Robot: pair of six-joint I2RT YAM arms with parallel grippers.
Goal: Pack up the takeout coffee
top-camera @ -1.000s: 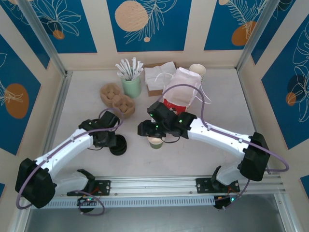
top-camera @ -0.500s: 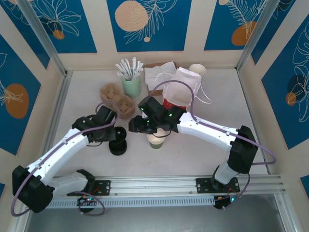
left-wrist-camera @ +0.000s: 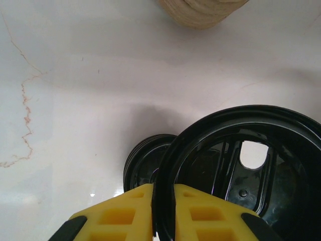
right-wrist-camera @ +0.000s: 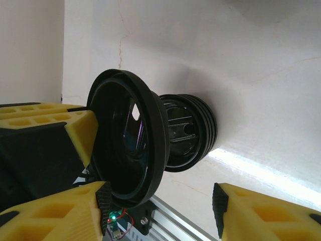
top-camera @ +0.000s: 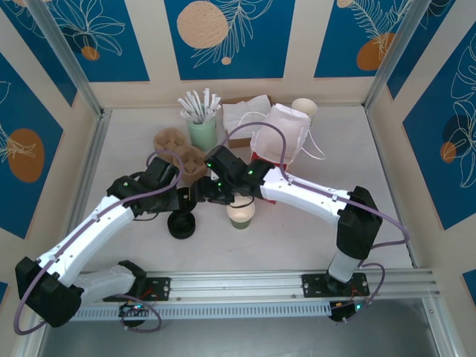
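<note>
The takeout coffee cup (top-camera: 240, 214), olive-green with an open cream top, stands on the table at mid-front. To its left, my left gripper (top-camera: 169, 201) (left-wrist-camera: 163, 201) is shut on the rim of one black lid (left-wrist-camera: 235, 165) (right-wrist-camera: 130, 140) and holds it on edge above the low stack of black lids (top-camera: 181, 223) (left-wrist-camera: 143, 160) (right-wrist-camera: 193, 130). My right gripper (top-camera: 210, 192) (right-wrist-camera: 160, 206) faces that lid with its jaws open. The lid's lower edge lies by the near finger pad (right-wrist-camera: 103, 201). The red-and-white bag (top-camera: 279, 137) stands behind.
Cardboard cup carriers (top-camera: 182, 152) (left-wrist-camera: 203, 10) lie just behind the left gripper. A green holder of white sticks (top-camera: 201, 130), napkins (top-camera: 245, 115) and stacked cream-rimmed cups (top-camera: 303, 108) line the back. A metal rail (top-camera: 260, 286) runs along the front edge.
The right gripper left the cup, swung left toward the left gripper and opened wider. The left gripper rose from the lid stack with one lid.
</note>
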